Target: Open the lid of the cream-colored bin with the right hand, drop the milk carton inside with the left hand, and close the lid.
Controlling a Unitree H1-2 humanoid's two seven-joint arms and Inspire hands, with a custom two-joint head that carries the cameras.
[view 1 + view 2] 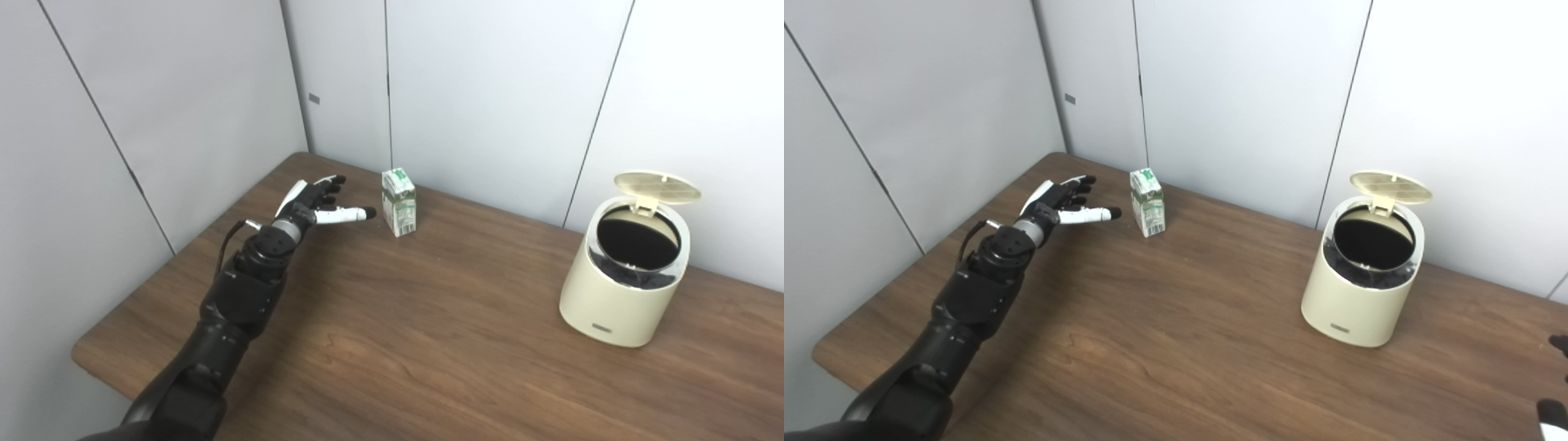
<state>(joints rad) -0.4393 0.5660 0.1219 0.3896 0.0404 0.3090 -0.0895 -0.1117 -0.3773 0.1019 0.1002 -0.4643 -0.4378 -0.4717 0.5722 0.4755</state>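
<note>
Carton (399, 201) upright, near spread left robot hand (318, 204)

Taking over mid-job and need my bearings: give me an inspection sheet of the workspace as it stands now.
Surface: brown wooden table, bare between the items.
Job's things: milk carton upright near the back edge, untouched; cream-colored bin at the right, its lid raised, dark opening exposed.
Clutter: nothing seen.
Hands: left hand open, fingers spread, just left of the carton and apart from it; right hand only at the frame's edge in the right eye view, state cannot be told.
Cables: thin dark cable looping at the left wrist.
Surroundings: pale grey wall panels behind and to the left.
</note>
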